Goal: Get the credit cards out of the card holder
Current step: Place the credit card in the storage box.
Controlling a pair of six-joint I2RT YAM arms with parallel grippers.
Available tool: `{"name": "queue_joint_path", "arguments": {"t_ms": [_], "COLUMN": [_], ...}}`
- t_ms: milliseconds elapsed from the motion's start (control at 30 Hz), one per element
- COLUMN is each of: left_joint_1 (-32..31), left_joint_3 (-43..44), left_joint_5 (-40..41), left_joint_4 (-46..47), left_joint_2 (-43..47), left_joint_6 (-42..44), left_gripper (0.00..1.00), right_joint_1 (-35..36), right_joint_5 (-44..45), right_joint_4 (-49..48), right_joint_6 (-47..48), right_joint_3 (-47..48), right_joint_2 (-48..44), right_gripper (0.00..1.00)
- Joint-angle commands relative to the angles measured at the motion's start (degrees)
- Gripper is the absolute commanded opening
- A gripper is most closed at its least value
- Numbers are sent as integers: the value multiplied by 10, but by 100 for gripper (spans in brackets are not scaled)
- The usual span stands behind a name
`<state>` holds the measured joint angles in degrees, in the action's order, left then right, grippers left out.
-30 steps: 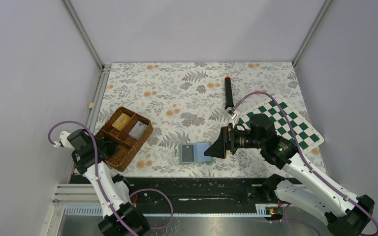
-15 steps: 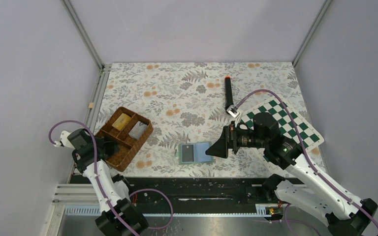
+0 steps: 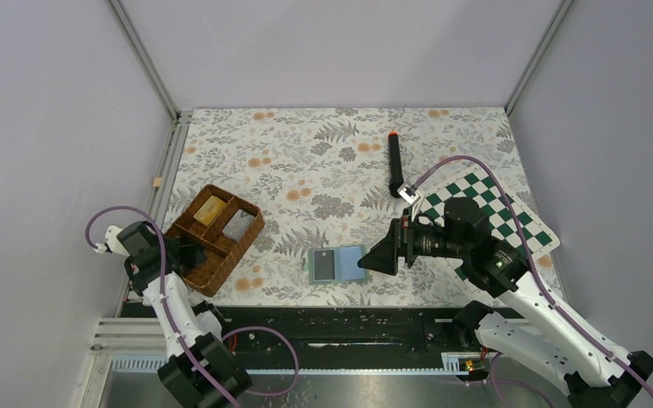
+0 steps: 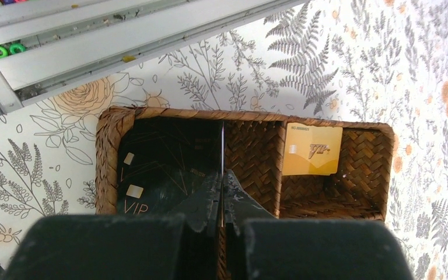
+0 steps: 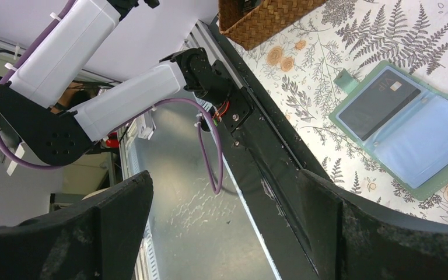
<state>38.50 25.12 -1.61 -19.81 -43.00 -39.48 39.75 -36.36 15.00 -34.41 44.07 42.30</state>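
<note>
The card holder (image 3: 337,264) lies open on the floral cloth near the front edge, with one dark credit card (image 3: 324,265) in its left panel; the right wrist view shows that holder (image 5: 405,131) and card (image 5: 378,104) too. My right gripper (image 3: 377,257) stands open at the holder's right side, nothing between its fingers (image 5: 321,221). My left gripper (image 4: 222,175) is shut on a thin credit card (image 4: 222,140), seen edge-on, above the wicker tray (image 4: 251,146). Black cards (image 4: 163,169) and a gold card (image 4: 313,150) lie in the tray's compartments.
The wicker tray (image 3: 217,238) sits at the front left, close to an aluminium rail (image 4: 93,46). A green chessboard (image 3: 510,217) lies under the right arm. A black marker with a red cap (image 3: 395,161) lies behind it. A black base rail (image 5: 268,157) runs along the table's near edge.
The right arm has risen slightly, its gripper still open beside the card holder. The left arm has hardly moved.
</note>
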Motion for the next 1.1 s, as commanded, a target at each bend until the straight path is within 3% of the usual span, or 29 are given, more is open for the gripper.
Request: {"name": "queue_joint_path", "arguments": {"t_ms": [0, 267, 633, 867, 1067], "left_joint_1": [4, 4, 3, 3, 4], "left_joint_3": [-2, 3, 23, 26, 45], "left_joint_5": [-2, 10, 13, 14, 13], "left_joint_4": [30, 22, 1, 0, -11], "left_joint_2": [-16, -23, -26, -28, -23], "left_joint_6": [0, -1, -3, -4, -4], "left_gripper": [2, 6, 29, 36, 48], "right_joint_1": [2, 2, 2, 2, 2], "right_joint_5": [9, 12, 13, 14, 12], "right_joint_4": [4, 4, 5, 4, 5], "right_joint_6": [-3, -8, -14, -18, -25], "right_joint_3": [12, 11, 2, 0, -2], "right_joint_2": [-14, -26, -35, -35, -31], "right_gripper": [99, 99, 99, 99, 100]}}
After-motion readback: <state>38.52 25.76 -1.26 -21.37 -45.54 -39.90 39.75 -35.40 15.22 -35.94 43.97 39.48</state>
